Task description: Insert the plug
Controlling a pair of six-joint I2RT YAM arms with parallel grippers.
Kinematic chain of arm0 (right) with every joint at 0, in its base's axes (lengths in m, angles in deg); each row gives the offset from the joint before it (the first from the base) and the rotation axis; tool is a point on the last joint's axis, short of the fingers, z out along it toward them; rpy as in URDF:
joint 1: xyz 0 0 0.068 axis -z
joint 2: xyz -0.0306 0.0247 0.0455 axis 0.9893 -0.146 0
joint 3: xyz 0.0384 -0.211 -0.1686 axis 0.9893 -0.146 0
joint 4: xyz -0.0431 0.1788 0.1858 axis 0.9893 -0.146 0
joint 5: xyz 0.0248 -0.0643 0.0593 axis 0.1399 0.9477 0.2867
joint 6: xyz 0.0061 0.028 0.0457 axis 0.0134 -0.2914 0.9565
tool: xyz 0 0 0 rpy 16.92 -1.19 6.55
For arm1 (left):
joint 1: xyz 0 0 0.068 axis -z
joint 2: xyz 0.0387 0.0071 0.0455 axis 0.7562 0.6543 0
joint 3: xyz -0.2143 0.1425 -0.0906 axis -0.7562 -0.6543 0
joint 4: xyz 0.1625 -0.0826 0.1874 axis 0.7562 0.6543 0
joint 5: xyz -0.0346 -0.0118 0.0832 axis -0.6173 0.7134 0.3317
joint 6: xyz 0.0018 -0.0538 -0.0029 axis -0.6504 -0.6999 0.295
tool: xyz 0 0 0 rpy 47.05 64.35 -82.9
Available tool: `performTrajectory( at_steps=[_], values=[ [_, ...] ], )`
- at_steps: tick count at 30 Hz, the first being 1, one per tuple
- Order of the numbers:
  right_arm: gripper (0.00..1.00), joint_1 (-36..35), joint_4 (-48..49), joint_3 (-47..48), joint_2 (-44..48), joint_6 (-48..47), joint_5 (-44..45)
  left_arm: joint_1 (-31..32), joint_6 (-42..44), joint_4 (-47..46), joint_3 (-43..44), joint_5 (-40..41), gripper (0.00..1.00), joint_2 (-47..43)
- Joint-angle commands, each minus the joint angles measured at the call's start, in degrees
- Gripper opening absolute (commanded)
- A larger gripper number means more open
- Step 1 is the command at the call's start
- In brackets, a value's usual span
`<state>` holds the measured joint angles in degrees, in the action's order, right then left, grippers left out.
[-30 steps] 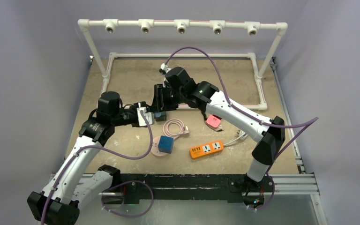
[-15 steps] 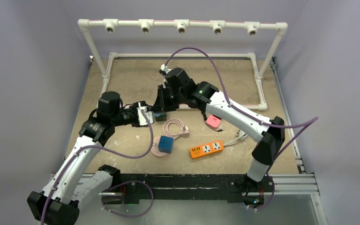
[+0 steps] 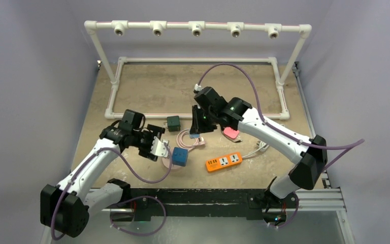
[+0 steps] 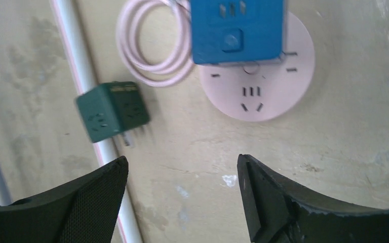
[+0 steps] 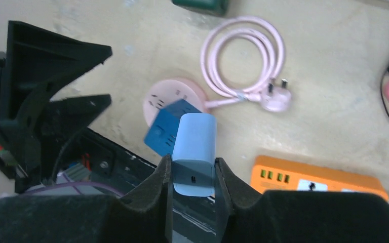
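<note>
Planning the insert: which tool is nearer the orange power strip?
Right. The right tool, shut on the pale blue charger, hangs left of and beyond the orange power strip; the left tool, open, sits farther left, past the blue cube.

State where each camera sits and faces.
Top external: above, behind the robot, looking down on the table; left arm, right arm show.
Left wrist: on that arm, looking down at the blue cube and green cube; open left jaws below.
Right wrist: on that arm, looking down past right jaws shut on a pale plug.
All three share the blue cube.
</note>
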<state>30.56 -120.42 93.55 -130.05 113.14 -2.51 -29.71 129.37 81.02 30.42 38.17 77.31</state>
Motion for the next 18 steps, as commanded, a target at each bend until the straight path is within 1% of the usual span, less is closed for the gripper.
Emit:
performTrajectory(
  at_steps=[1,4,7,12,16,18],
  values=[
    [0.00,-0.02,-1.28,-7.42,4.19,1.53,2.22,0.21,13.74,3.17,-2.73,3.07,0.74,4.30],
    [0.00,-0.06,1.56,-12.54,4.90,2.07,1.29,0.27,17.57,3.33,-4.15,2.04,0.66,6.05],
    [0.00,-0.02,3.15,-15.39,2.75,1.96,0.75,0.56,20.57,2.67,-6.20,1.77,0.57,7.47],
    [0.00,0.46,7.96,-17.43,-1.60,0.83,0.45,2.82,23.32,2.08,-8.70,1.65,0.55,9.32],
    [0.00,1.76,11.49,-17.25,-5.34,-0.40,0.07,5.45,24.54,3.00,-9.61,1.68,0.48,11.01],
    [0.00,2.52,12.73,-16.88,-7.10,-1.08,0.02,6.80,25.05,3.25,-9.83,1.55,0.43,11.75]
  ],
)
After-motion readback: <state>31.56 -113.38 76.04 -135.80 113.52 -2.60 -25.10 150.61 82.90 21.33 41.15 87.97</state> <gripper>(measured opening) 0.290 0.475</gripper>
